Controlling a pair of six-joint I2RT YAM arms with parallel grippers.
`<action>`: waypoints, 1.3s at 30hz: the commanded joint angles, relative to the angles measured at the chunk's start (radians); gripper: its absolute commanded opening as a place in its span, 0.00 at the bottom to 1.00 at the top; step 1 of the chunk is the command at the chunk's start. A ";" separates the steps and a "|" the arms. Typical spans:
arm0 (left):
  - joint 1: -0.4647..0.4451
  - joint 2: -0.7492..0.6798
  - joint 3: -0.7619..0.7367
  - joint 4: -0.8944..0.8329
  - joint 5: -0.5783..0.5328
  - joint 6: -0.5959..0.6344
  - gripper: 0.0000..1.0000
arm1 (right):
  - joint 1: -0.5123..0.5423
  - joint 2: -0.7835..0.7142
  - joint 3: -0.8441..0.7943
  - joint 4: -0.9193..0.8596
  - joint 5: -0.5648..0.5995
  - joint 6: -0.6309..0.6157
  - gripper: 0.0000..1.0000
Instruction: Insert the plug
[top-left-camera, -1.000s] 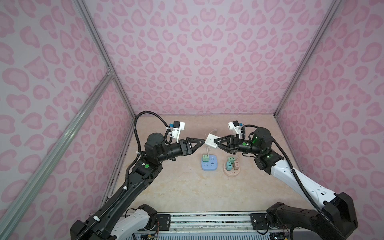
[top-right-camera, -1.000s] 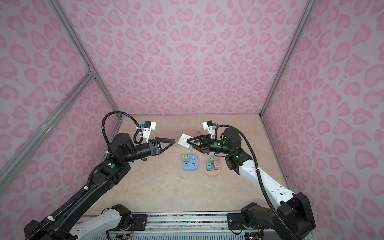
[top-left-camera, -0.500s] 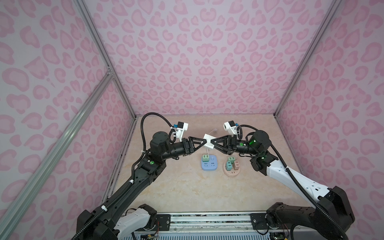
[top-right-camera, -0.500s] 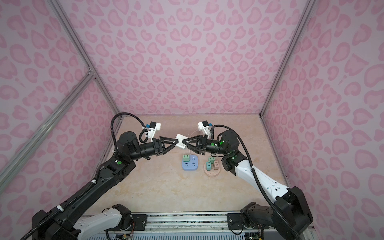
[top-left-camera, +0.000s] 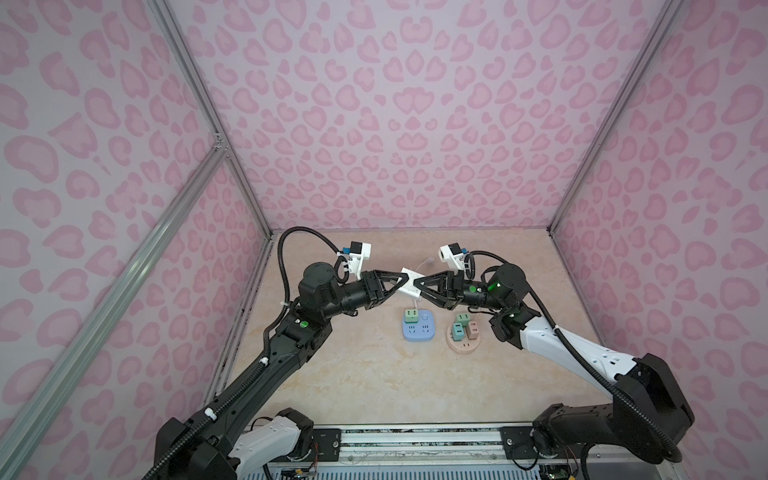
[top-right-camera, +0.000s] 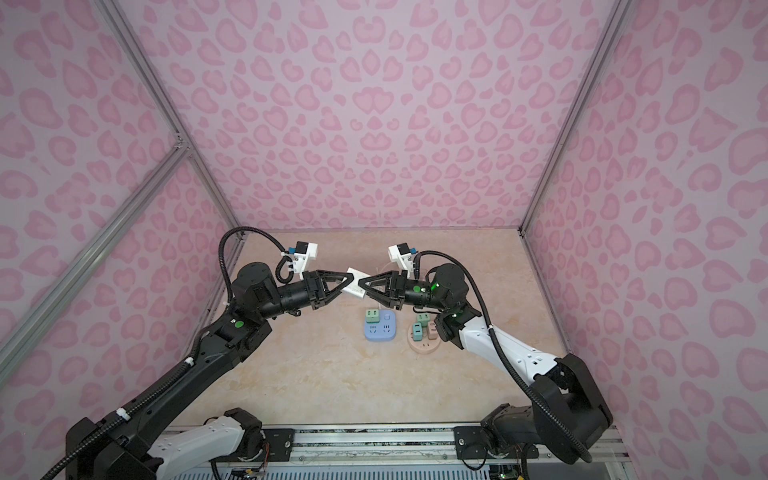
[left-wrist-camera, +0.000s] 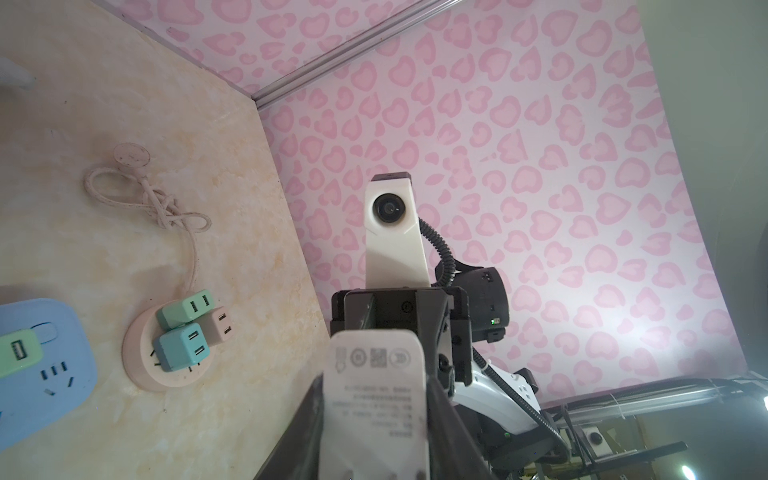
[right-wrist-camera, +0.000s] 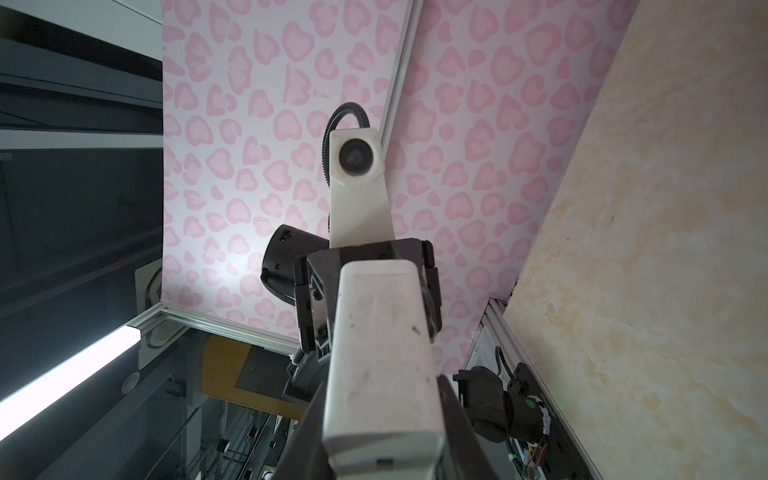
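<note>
A white rectangular plug (top-left-camera: 411, 285) (top-right-camera: 355, 283) hangs in the air above the table's middle, gripped from both ends. My left gripper (top-left-camera: 402, 281) (top-right-camera: 347, 279) reaches in from the left and is shut on one end. In the left wrist view the printed face of the plug (left-wrist-camera: 376, 390) fills the space between the dark fingers (left-wrist-camera: 309, 419). My right gripper (top-left-camera: 418, 286) (top-right-camera: 362, 286) is shut on the other end; in the right wrist view the plug (right-wrist-camera: 382, 357) sits tight between its fingers (right-wrist-camera: 451, 411). The two grippers' tips nearly meet.
Below the grippers lies a blue power strip (top-left-camera: 419, 330) (top-right-camera: 381, 331) (left-wrist-camera: 45, 386) with a green adapter (top-left-camera: 411, 316) in it. Beside it stands a round pink socket (top-left-camera: 463, 345) (top-right-camera: 424, 345) (left-wrist-camera: 141, 365) carrying three small adapters, its cord (left-wrist-camera: 166, 212) knotted behind.
My left gripper has closed on the plug. The right arm brought the plug slightly leftward and kept its grip.
</note>
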 joint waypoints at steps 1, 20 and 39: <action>-0.004 -0.010 -0.002 0.007 0.016 0.046 0.03 | 0.005 0.021 0.013 0.082 -0.008 0.053 0.52; 0.123 0.077 0.252 -0.640 0.253 -0.222 0.01 | 0.472 -0.485 0.229 -1.396 1.397 -1.615 0.65; 0.103 -0.017 0.155 -0.681 0.296 -0.267 0.03 | 0.859 -0.307 0.186 -1.115 1.596 -2.000 0.58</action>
